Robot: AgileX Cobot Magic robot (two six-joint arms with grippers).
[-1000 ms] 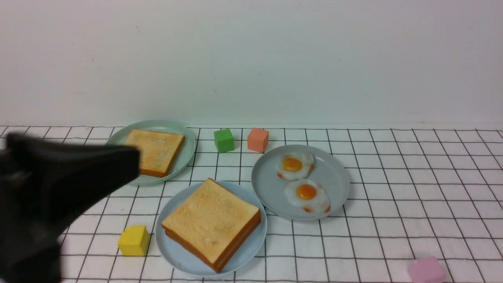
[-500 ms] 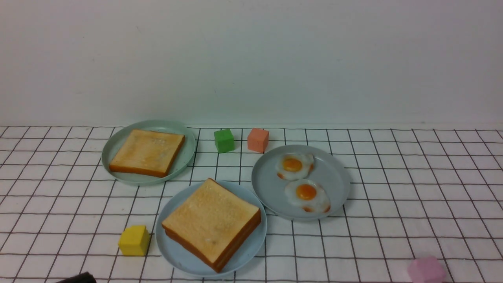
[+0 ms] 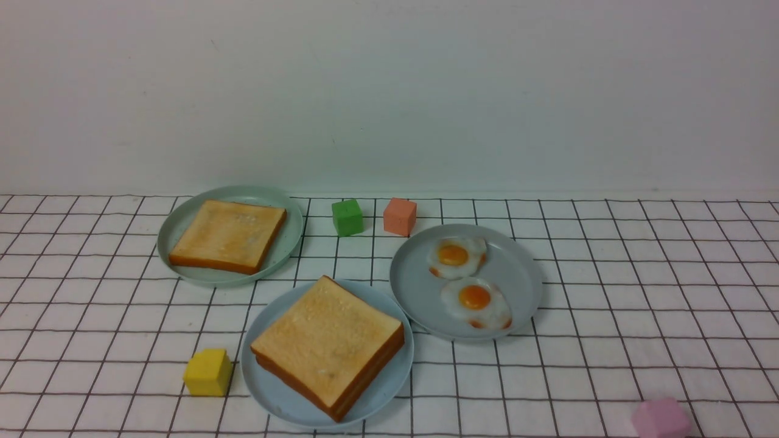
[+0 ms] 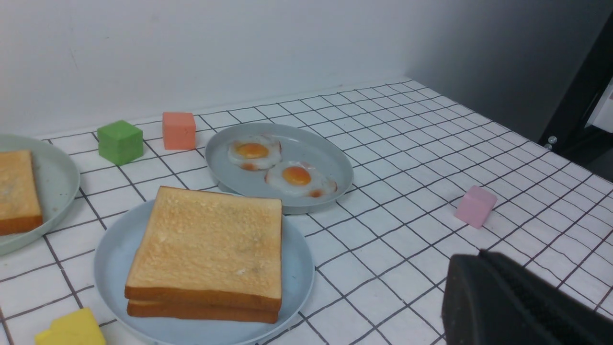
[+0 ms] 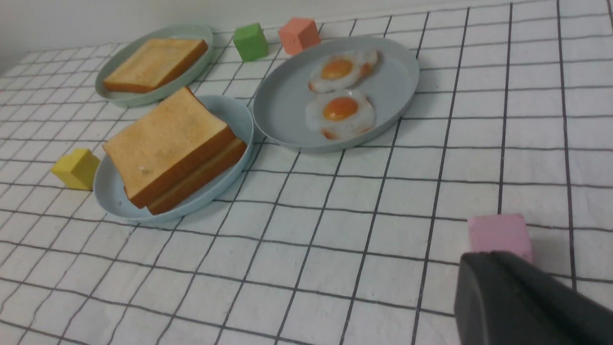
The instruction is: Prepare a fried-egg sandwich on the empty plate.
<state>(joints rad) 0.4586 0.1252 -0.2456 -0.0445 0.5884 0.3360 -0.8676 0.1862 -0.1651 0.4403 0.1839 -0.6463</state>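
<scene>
Toast now sits two slices deep [image 3: 328, 347] on the light blue plate [image 3: 271, 386], and the left arm that crossed the front view a second ago has pulled out of it. Both grippers, left [image 4: 522, 306] and right [image 5: 527, 302], are clenched on nothing. No egg shows between the slices from here; two eggs [image 3: 465, 283] remain on the grey plate [image 3: 523, 286], so I cannot tell whether the sandwich is finished.
</scene>
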